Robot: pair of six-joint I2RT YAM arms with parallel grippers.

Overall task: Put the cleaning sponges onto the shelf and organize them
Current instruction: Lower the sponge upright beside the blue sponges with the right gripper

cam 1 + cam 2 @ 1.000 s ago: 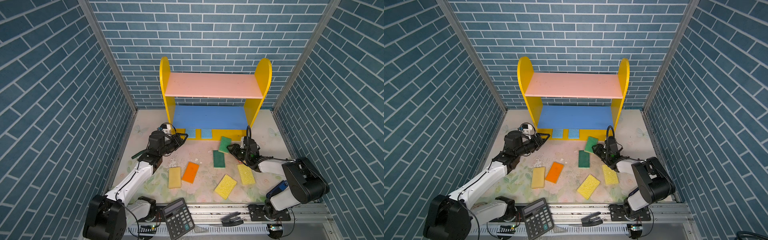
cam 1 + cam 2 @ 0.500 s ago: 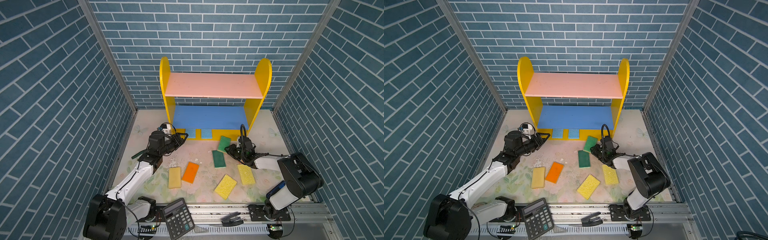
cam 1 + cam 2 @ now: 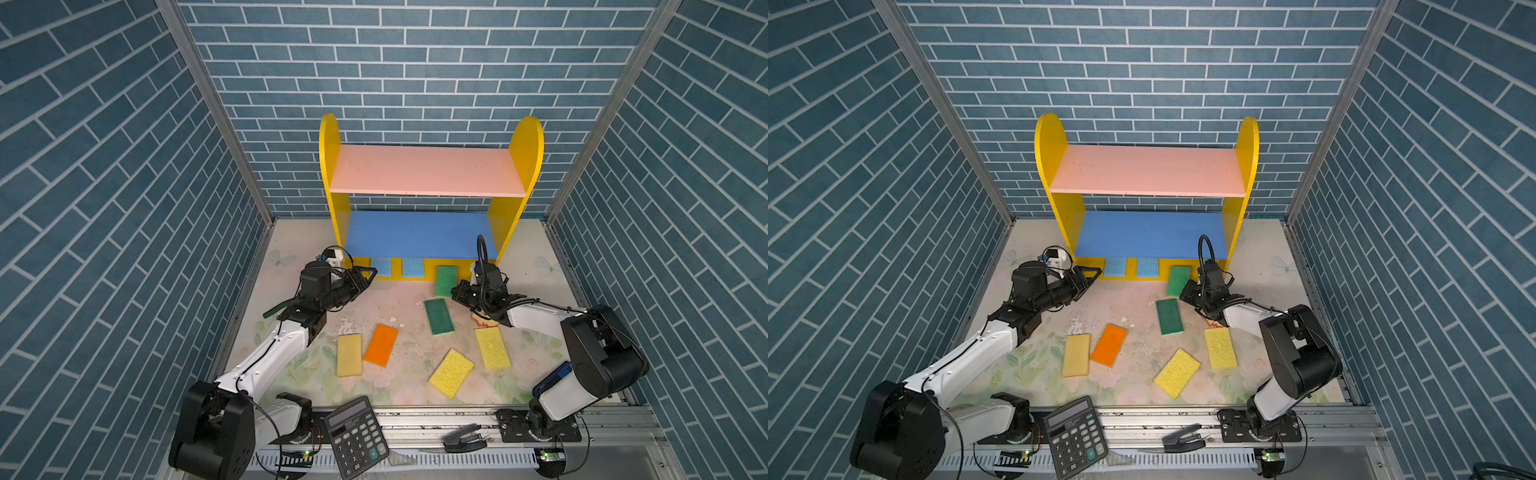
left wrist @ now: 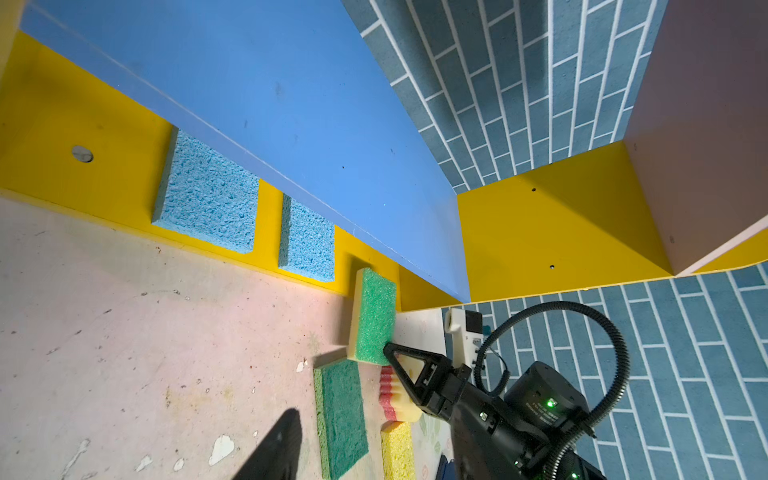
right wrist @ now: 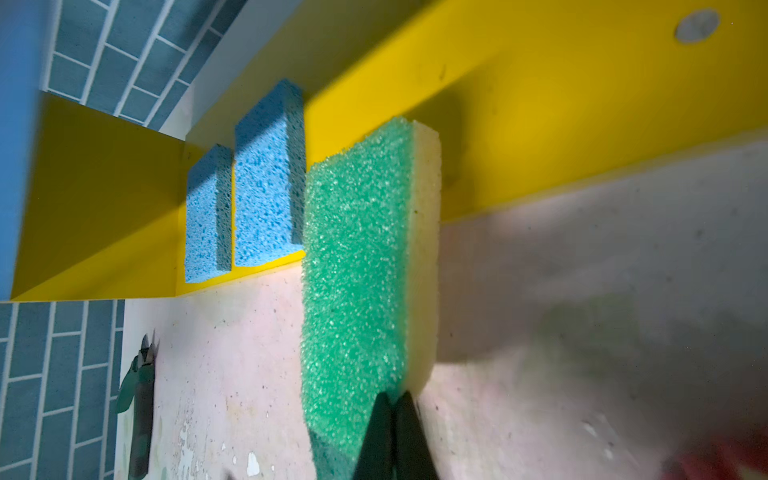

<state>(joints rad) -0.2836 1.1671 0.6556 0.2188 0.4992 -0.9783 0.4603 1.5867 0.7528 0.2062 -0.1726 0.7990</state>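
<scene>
The shelf (image 3: 430, 174) (image 3: 1148, 170) stands at the back, with two light blue sponges (image 3: 381, 266) (image 3: 412, 267) on its yellow base. A light green sponge (image 3: 446, 280) (image 5: 357, 270) (image 4: 374, 316) lies with its far end on that base. My right gripper (image 3: 457, 289) (image 5: 392, 399) is shut, its tips against the sponge's near end. A dark green sponge (image 3: 438, 316), an orange one (image 3: 381, 345) and three yellow ones (image 3: 349, 354) (image 3: 451, 373) (image 3: 492, 348) lie on the floor. A pink-ribbed sponge (image 4: 395, 395) sits under the right arm. My left gripper (image 3: 365, 276) is open and empty at the shelf's left foot.
A black calculator (image 3: 357, 440) lies on the front rail, with a small black clip (image 3: 463, 440) to its right. Brick-patterned walls close in both sides and the back. The shelf's blue middle board (image 3: 419, 235) overhangs the base.
My right gripper has closed and moved slightly toward the shelf. The light green sponge has slid a little onto the yellow base. The left arm has stayed put.
</scene>
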